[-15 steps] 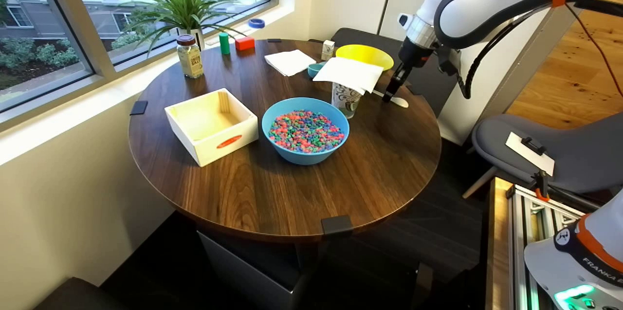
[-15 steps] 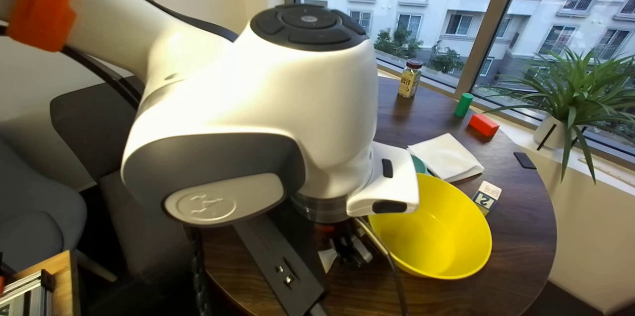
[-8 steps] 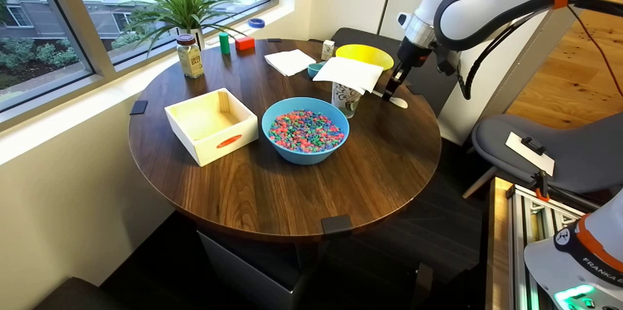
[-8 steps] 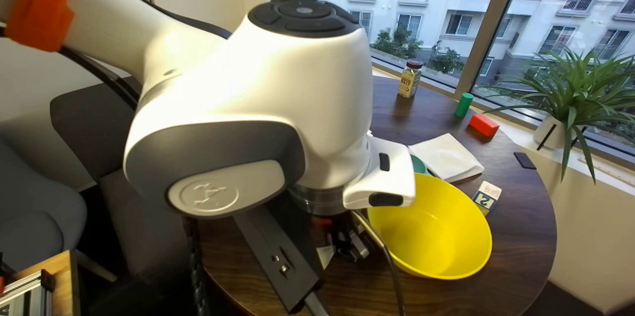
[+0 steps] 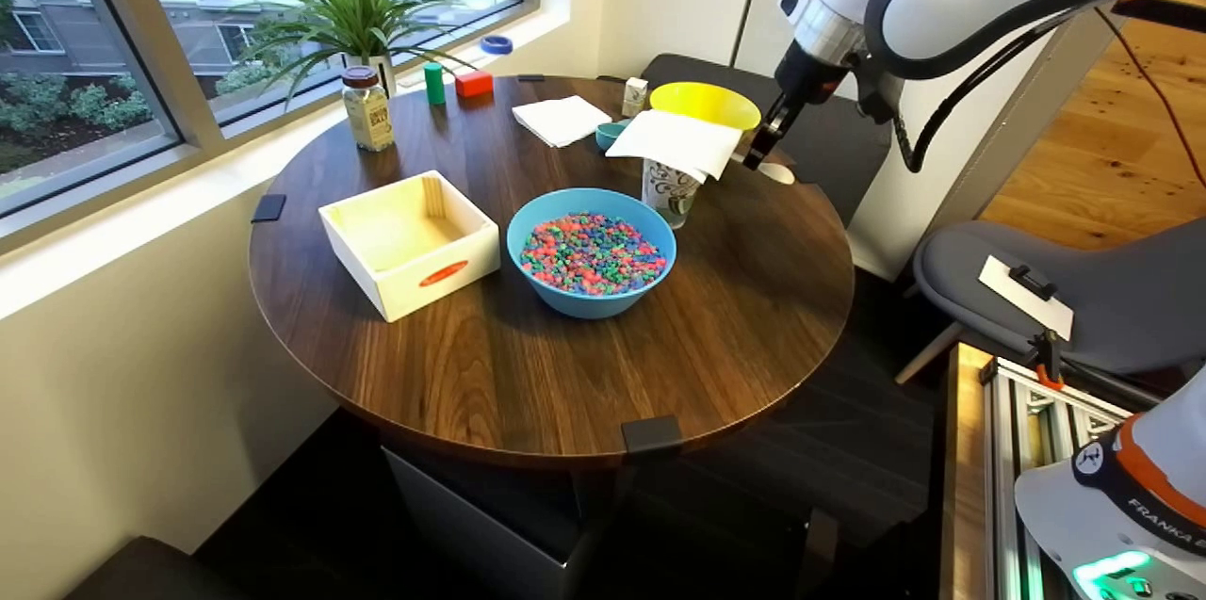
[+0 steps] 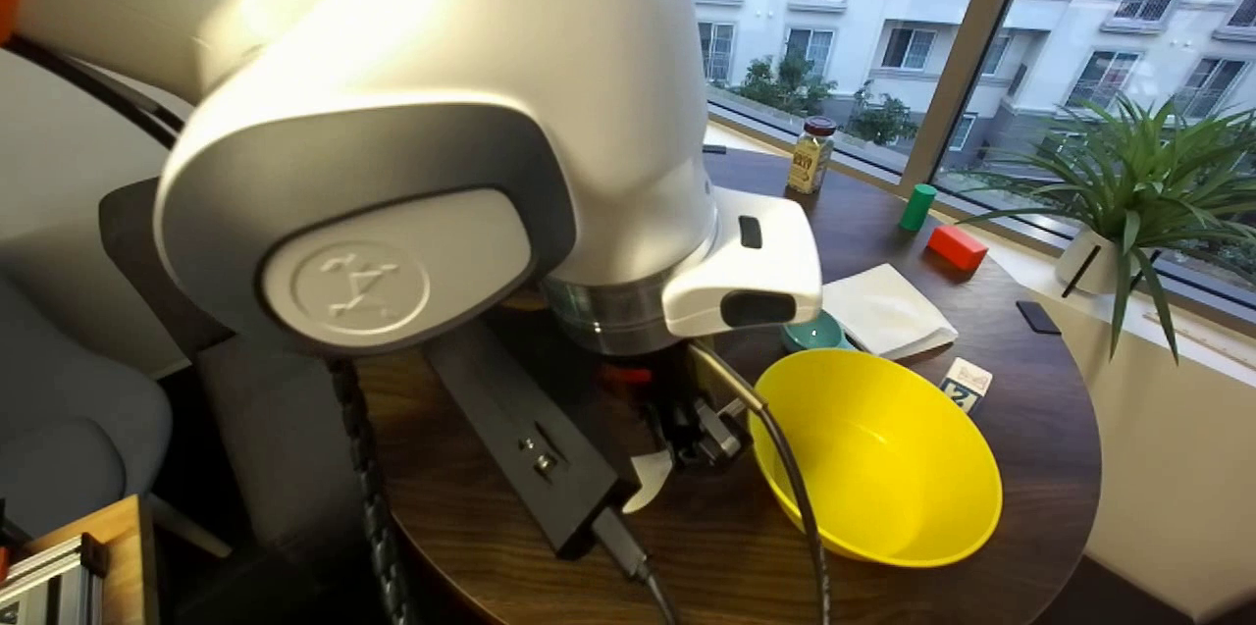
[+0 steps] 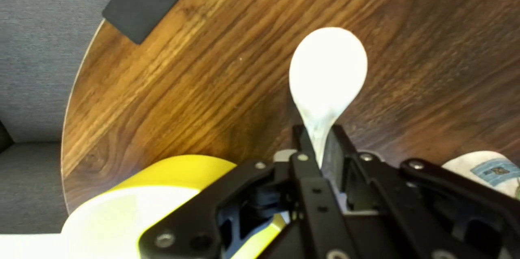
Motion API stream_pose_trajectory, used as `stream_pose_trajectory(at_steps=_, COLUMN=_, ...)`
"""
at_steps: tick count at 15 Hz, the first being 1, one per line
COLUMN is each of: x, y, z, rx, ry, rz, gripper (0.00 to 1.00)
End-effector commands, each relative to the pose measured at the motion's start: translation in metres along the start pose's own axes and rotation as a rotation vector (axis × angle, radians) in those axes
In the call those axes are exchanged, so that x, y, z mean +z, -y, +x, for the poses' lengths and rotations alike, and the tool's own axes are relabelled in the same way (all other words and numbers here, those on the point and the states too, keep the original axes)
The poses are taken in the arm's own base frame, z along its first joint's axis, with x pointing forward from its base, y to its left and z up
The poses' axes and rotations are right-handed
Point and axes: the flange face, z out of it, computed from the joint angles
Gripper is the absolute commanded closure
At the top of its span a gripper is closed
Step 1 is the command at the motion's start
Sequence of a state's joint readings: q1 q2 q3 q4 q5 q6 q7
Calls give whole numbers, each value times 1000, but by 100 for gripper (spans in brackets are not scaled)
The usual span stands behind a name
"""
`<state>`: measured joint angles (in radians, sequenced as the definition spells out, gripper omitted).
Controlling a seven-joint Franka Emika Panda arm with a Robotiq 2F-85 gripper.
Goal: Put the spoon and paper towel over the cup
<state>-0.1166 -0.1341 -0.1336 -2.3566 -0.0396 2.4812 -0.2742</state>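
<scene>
The arm [image 5: 980, 16] is leaning in over the edge of the worktop [image 5: 490, 374], its wrist [image 5: 831, 33] tilting downward — aslant rather than straight. Just inside that edge the pincer [image 7: 319, 137] is hanging, pointing down at a slant. In the wrist view, its two fingers [image 7: 301, 142] are standing side by side — pressing nearly together in a grip.

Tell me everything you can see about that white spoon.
The spoon is white to off-white, with a smooth oval head narrowing into a slender handle; it looks like plastic. The hand grips it by the handle, leaving the head sticking out. It appears held above the dark wood table, near the yellow bowl. Glare washes out the head in the wrist view, and much of the handle is hidden, so whether its far end touches anything is unclear.
</scene>
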Motion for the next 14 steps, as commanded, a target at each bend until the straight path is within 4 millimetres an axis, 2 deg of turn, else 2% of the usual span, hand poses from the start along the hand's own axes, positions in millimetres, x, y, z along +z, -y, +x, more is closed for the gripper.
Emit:
stream_pose_trajectory(at_steps=1, x=-37, y=7, z=-5, rx=-24, ry=-13, rz=-24, gripper=96)
stream_pose_trajectory(at_steps=8, x=-85, y=15, z=0, rx=-57, ry=-69, rz=-44, gripper=96)
stream_pose_trajectory(at_steps=11, x=-107, y=20, z=11, rx=-69, ry=-120, rz=-33, gripper=96)
stream_pose_trajectory(at_steps=14, x=-121, y=34, z=28, rx=-93, ry=-158, rz=-8, gripper=96)
